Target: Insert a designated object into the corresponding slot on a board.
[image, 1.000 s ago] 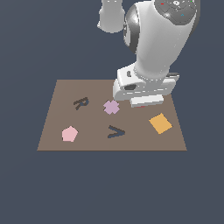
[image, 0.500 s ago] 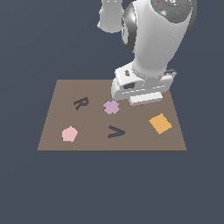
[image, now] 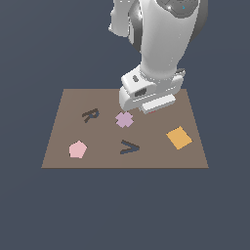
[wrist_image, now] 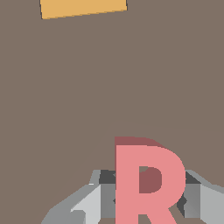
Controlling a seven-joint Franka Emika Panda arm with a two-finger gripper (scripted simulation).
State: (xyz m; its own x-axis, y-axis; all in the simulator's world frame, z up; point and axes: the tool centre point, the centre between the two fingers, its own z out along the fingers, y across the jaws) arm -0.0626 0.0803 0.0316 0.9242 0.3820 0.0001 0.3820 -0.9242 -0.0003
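Note:
The designated object, a salmon-red letter R point(wrist_image: 148, 183), sits between my gripper's point(wrist_image: 148, 199) grey fingers point(wrist_image: 103, 197), which are shut on its two sides. In the exterior view the white hand hides it almost wholly; my gripper point(image: 151, 110) hangs low over the far middle of the brown board point(image: 161, 156). The slot, a dark R-shaped cutout point(image: 90, 115), lies on the board toward the exterior view's left of the hand, with the lilac cross between them.
A lilac cross-shaped piece point(image: 124, 119) lies just beside the hand. A dark V-shaped cutout point(image: 129, 146) and a pink pentagon point(image: 77, 149) are nearer the front edge. An orange square point(image: 179, 137) lies toward the exterior view's right, also seen as an orange square point(wrist_image: 83, 8) in the wrist view.
The hand has shifted a little toward the exterior view's left, carrying the red R with it. The pieces on the board have not moved.

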